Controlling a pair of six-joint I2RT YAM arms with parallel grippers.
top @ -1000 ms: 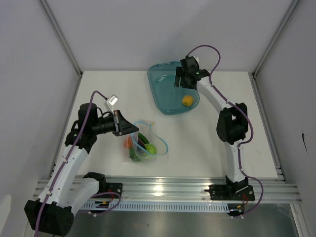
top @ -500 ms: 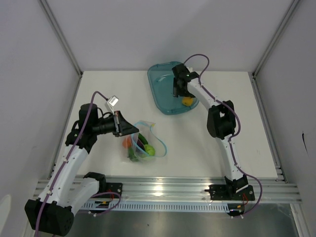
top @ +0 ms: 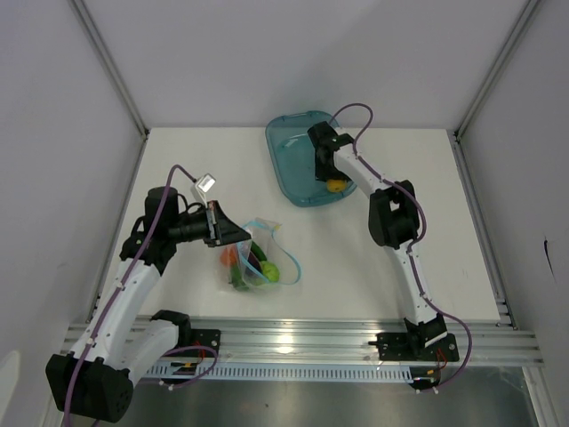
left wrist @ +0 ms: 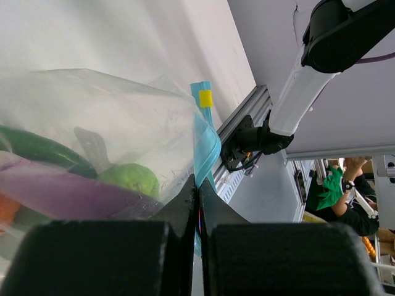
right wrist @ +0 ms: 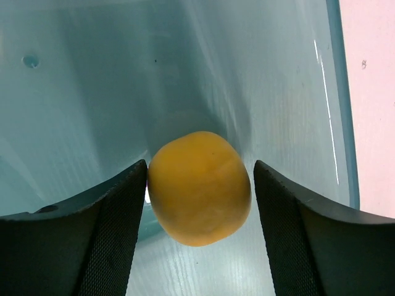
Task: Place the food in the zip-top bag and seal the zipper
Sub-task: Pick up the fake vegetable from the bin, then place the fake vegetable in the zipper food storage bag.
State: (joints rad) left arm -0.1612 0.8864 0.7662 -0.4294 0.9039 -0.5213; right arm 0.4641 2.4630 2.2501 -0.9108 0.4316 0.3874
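Left side: my left gripper [top: 228, 233] is fully closed, pinching the mouth edge of the zip-top bag [top: 263, 259]. In the left wrist view my left gripper [left wrist: 198, 198] has both fingers pressed flat together with the zipper [left wrist: 207, 143] clamped between them. The light blue strip curves up out of the pinch and ends at a small yellow tab [left wrist: 205, 98].

Bag contents, seen through the clear plastic from the wrist: purple eggplant [left wrist: 62, 194] lowest, dark green pepper [left wrist: 34, 150] above it, and light green round fruit [left wrist: 130, 178] beside the blue edge. A sliver of the orange-red piece [left wrist: 5, 210] shows at the frame's left margin. From overhead the bag lies on the white table [top: 373, 258], near the front rail, its mouth gaping in a loop to the right.

Centre-right: the teal tray [top: 289, 156] sits at the far edge of the table, well apart from the bag. The yellow ball [top: 335, 186] rests inside it, near the right rim.

Right side: my right gripper [top: 330, 178] reaches down into the tray — jaws parted, one finger either side of the ball. In the right wrist view the yellow ball [right wrist: 199, 188] fills most of the gap. The left fingertip [right wrist: 108, 228] is at or just touching its skin, and the right one stands slightly clear. Not gripped; the ball sits on the tray floor [right wrist: 92, 74].
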